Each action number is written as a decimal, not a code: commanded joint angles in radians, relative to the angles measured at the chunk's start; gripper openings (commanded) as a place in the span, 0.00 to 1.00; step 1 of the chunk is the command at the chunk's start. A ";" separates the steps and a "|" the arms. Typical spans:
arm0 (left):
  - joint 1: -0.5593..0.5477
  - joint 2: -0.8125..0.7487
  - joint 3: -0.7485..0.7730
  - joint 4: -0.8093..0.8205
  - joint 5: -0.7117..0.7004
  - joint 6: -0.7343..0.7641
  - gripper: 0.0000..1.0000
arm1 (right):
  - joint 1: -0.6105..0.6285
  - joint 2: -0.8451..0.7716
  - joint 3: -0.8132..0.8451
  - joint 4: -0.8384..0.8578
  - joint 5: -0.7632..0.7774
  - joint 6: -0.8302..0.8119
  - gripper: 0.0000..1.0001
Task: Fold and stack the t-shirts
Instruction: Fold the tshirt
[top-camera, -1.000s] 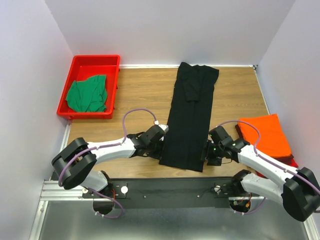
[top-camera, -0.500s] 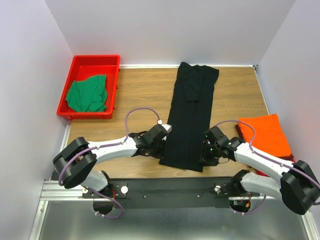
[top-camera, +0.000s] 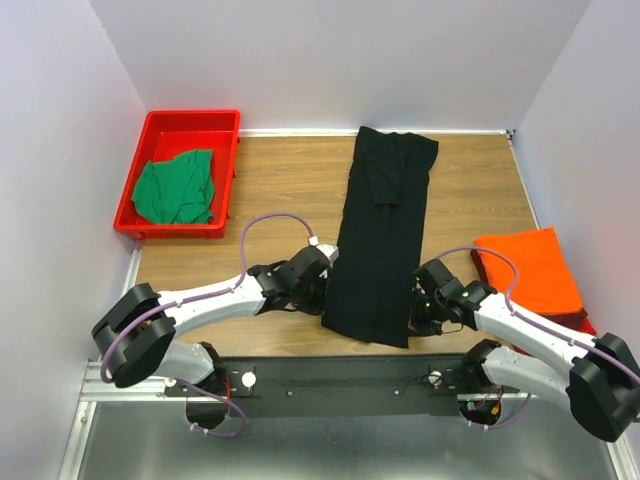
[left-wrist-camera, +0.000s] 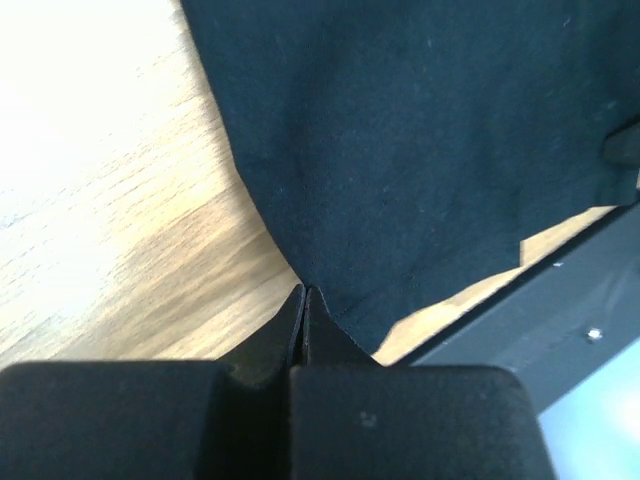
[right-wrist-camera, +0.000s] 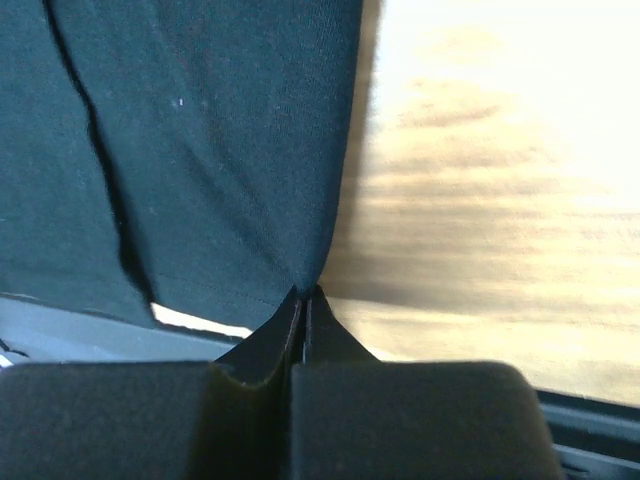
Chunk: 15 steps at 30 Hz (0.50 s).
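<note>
Over the last second both sets of jaws have closed: the left gripper (left-wrist-camera: 304, 293) now pinches the left edge of the black t-shirt (top-camera: 380, 240), and the right gripper (right-wrist-camera: 305, 293) pinches its right edge, both by the table's (top-camera: 280, 180) near edge. The shirt lies as a long strip from far edge to near edge, mid-table. Judgement: the hem is secured and ready for the crosswise fold; the orange t-shirt (top-camera: 530, 272) already lies folded at the right edge.

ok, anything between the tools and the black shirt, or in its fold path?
Nothing visible. The left tool and right tool are shut on the black shirt at its near edges; the orange shirt lies off to the right.
</note>
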 joint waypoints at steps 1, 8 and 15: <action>0.017 -0.048 -0.046 0.007 0.031 -0.039 0.00 | 0.011 -0.050 -0.017 -0.110 0.012 0.034 0.04; 0.018 -0.033 -0.121 0.099 0.112 -0.076 0.00 | 0.010 -0.101 -0.017 -0.145 -0.014 0.054 0.05; 0.015 -0.056 -0.149 0.145 0.157 -0.079 0.20 | 0.010 -0.133 -0.013 -0.176 -0.032 0.064 0.41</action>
